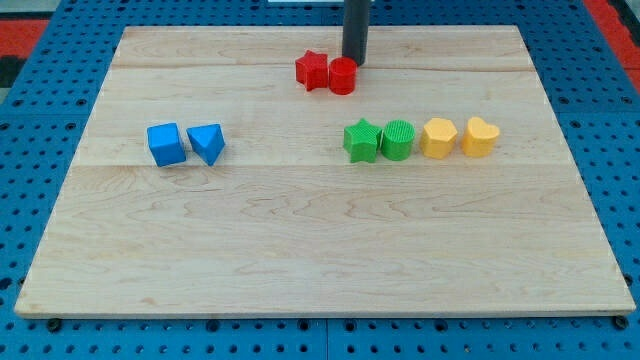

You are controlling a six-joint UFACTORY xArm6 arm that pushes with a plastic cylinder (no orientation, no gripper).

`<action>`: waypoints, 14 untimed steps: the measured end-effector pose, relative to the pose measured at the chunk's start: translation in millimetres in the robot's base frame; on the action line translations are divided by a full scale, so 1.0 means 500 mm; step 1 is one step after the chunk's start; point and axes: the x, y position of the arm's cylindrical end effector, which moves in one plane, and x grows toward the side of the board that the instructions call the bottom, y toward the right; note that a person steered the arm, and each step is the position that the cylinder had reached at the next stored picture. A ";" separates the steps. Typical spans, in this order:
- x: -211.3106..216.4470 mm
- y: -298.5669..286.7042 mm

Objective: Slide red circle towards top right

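Observation:
The red circle point(342, 76) sits near the view's top middle of the wooden board point(320, 250), touching a red star point(313, 70) on its left. My tip point(354, 63) is just above and slightly right of the red circle, close to or touching its upper right edge. The dark rod rises from there out of the view's top.
A blue cube point(166, 144) and a blue triangle block point(206, 143) sit at the left. A row at the right holds a green star point(361, 141), a green circle point(397, 140), a yellow block point(438, 138) and a yellow heart point(480, 136). Blue pegboard surrounds the board.

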 end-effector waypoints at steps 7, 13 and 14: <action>0.156 0.003; 0.140 0.231; 0.149 0.194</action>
